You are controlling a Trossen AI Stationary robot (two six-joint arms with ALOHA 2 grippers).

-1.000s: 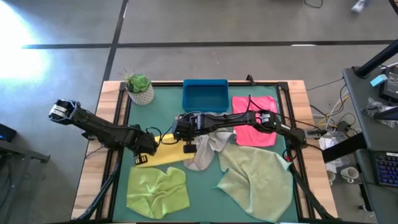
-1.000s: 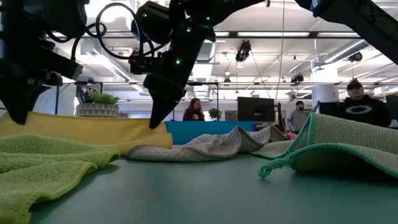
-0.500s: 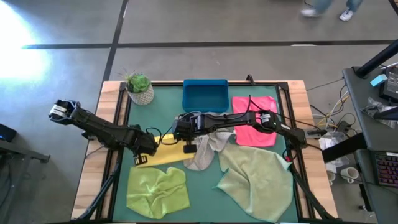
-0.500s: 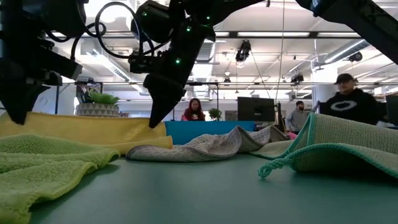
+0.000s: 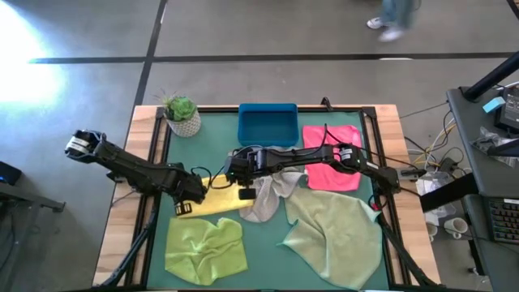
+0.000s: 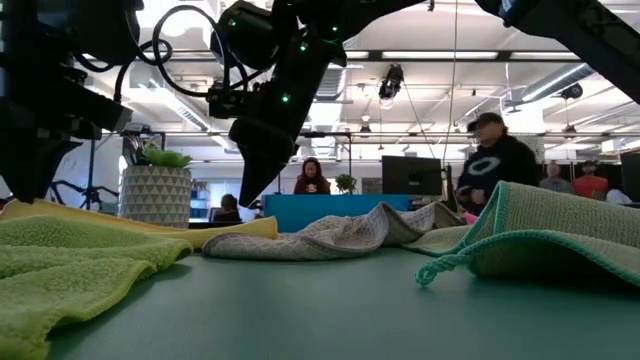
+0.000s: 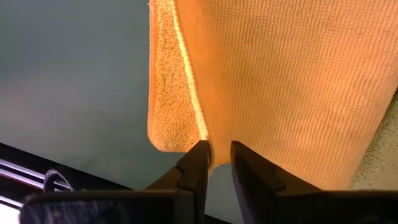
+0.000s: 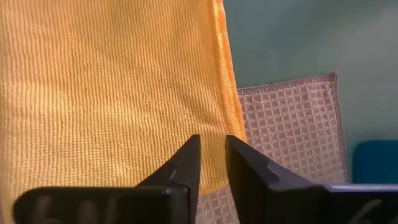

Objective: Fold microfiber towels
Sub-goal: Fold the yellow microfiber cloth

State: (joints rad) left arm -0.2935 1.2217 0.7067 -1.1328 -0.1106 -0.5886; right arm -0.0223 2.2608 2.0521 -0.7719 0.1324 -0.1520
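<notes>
A yellow towel (image 5: 217, 203) lies folded in a long strip on the green table, between my two grippers. My left gripper (image 7: 215, 163) points down over the strip's left end. Its fingers stand a little open on either side of the towel's corner (image 7: 209, 149). My right gripper (image 8: 210, 163) slants down over the strip's right end, a little open, just above the cloth. In the low view the yellow towel (image 6: 150, 228) lies flat below both grippers. A light grey towel (image 5: 264, 201) lies crumpled next to its right end. My left gripper comes from above, and the yellow towel's corner (image 7: 209, 149) runs in between its parted fingertips. Whether they touch the cloth I cannot tell. The towel itself lies on the table.
A lime green towel (image 5: 206, 247) lies crumpled at the near left and a large sage towel (image 5: 336, 231) at the near right. A pink towel (image 5: 332, 166) lies flat at the far right. A blue tray (image 5: 268, 123) and a potted plant (image 5: 182, 113) stand along the far edge.
Both grippers have opened a little without moving away. The yellow towel's edge, held up between them before, has dropped flat onto the table. In the low view the plant pot now shows behind it.
</notes>
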